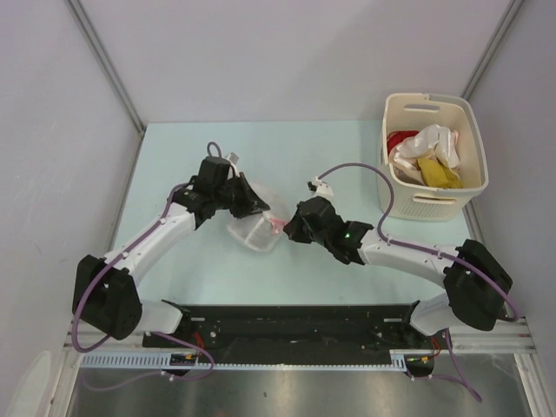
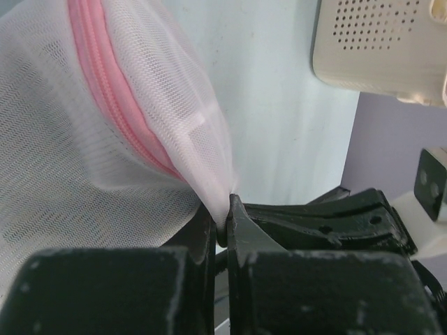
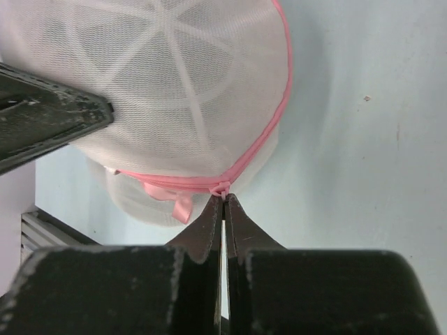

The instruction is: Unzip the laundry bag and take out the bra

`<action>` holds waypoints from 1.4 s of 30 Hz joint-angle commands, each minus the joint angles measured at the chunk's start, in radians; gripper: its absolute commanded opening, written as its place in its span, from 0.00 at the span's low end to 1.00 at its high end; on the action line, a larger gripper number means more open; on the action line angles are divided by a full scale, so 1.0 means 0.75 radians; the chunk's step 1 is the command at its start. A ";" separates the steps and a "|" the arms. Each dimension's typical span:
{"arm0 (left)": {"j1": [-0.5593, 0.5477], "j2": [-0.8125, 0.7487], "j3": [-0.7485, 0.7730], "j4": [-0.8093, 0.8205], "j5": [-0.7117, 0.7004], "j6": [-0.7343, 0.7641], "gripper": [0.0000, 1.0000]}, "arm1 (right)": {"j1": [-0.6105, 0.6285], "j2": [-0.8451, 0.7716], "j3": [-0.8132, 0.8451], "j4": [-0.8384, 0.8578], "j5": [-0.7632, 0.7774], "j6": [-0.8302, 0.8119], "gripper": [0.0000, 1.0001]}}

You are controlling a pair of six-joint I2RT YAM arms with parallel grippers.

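Observation:
The laundry bag point(image 1: 254, 228) is a white mesh pouch with pink zipper trim, in the middle of the table between both arms. My left gripper point(image 2: 228, 206) is shut on a pinch of its mesh beside the pink zipper point(image 2: 115, 98). My right gripper point(image 3: 223, 198) is shut on the pink zipper pull point(image 3: 223, 187) at the bag's near rim, next to a small pink ribbon loop point(image 3: 183, 206). The bag point(image 3: 174, 91) looks zipped along its rim. The bra is hidden; no dark garment shows through the mesh.
A cream slotted basket point(image 1: 473, 165) with white, yellow and red clothes stands at the back right; it also shows in the left wrist view point(image 2: 377, 49). Grey walls close the table's back and sides. The pale green table point(image 1: 174, 156) runs to the near rail.

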 commanded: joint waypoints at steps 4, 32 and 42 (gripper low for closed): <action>0.027 0.014 0.120 0.010 0.097 0.215 0.01 | -0.041 -0.042 -0.031 -0.022 -0.077 -0.112 0.00; 0.046 0.311 0.536 -0.164 0.417 0.538 0.96 | -0.076 -0.214 -0.070 -0.065 0.009 -0.096 0.00; 0.052 -0.102 0.043 0.011 0.234 0.059 0.90 | -0.076 -0.222 -0.072 -0.059 0.011 -0.098 0.00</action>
